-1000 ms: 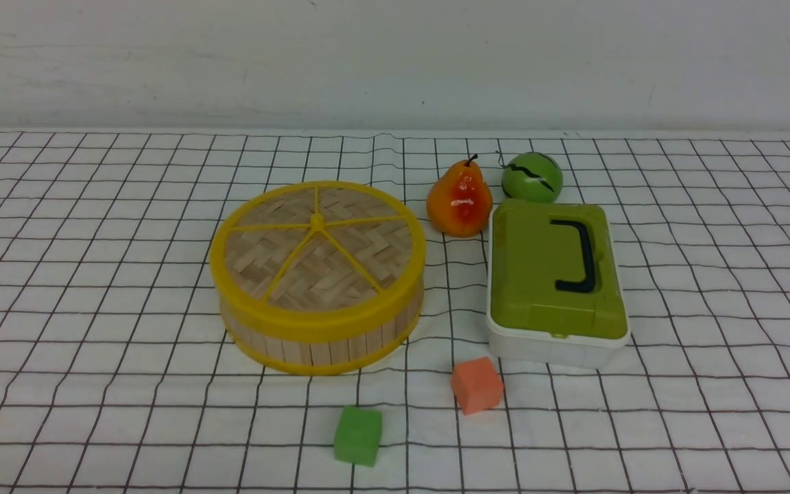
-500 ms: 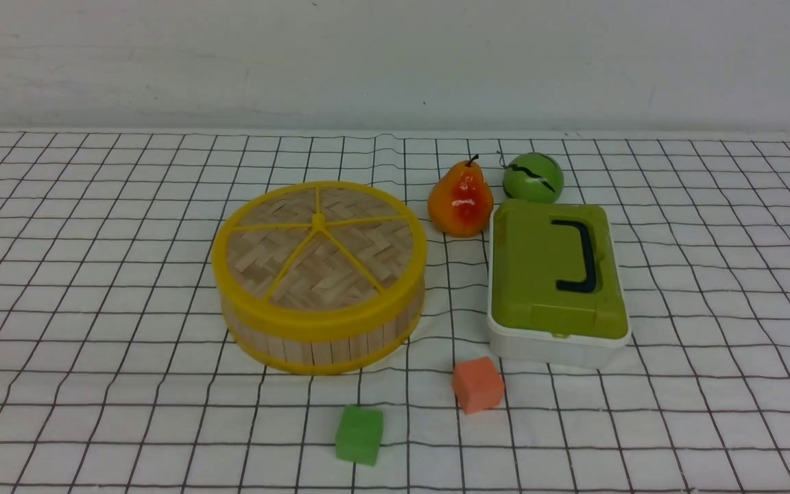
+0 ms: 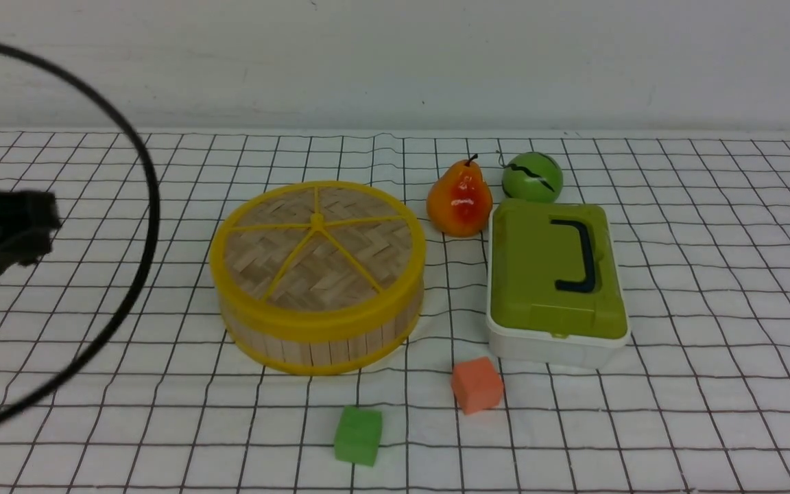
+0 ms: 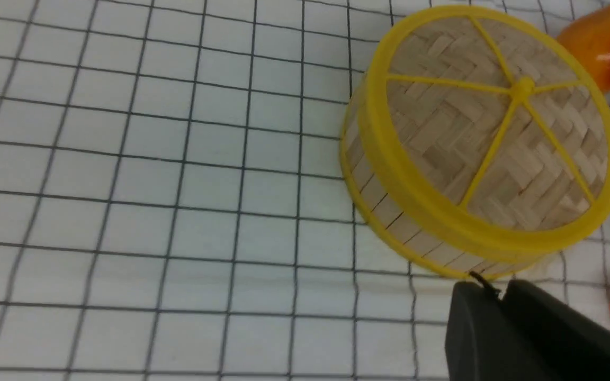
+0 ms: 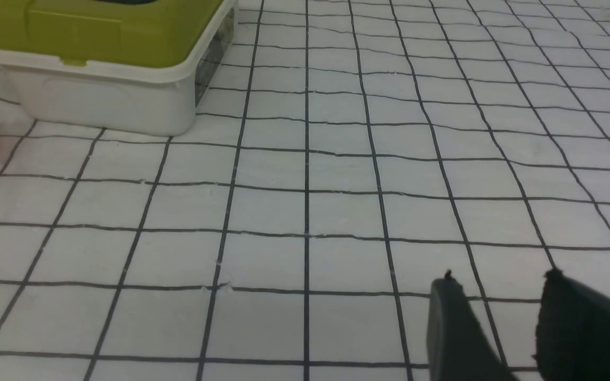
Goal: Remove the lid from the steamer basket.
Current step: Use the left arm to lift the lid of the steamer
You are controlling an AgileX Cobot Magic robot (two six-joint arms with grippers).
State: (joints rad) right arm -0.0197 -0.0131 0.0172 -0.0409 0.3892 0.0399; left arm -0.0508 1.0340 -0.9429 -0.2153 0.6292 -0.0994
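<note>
**Entry 1.** Flat round woven-bamboo lid with yellow plastic rim, five yellow spokes and a centre hub (image 3: pixel 317 240). Position: seated level on the round steamer basket of light wood slats with yellow rims (image 3: pixel 319 346), left of centre on the white, black-gridded table (image 3: pixel 710 412). Nothing touches it.

**Entry 2.** Left claw (image 4: pixel 495 290). The black fingers are drawn together with barely a seam between them, and they hold nothing. It hangs off the basket's left side, clear of the rim. In the front view only a dark blur of the arm and a black cable (image 3: pixel 141 274) show at the left edge.

**Entry 3.** Right claw (image 5: pixel 500 283). The fingers are parted and empty, low over bare cloth to the right of the white rectangular box with green top and black handle (image 3: pixel 556 281).

**Entry 4.** Sundries:
- orange-red pear (image 3: pixel 460 199)
- green ball (image 3: pixel 532 177)
- orange cube (image 3: pixel 477 384)
- green cube (image 3: pixel 358 434)

**Step in hand, as judged:** the approach. The lifting has not begun.

**Next move calls for:**
- the left claw to open and travel over the lid
- a closing grip on the hub, a spoke or the rim
- a straight upward lift so the basket stays put (how tightly the lid sits cannot be told)
</note>
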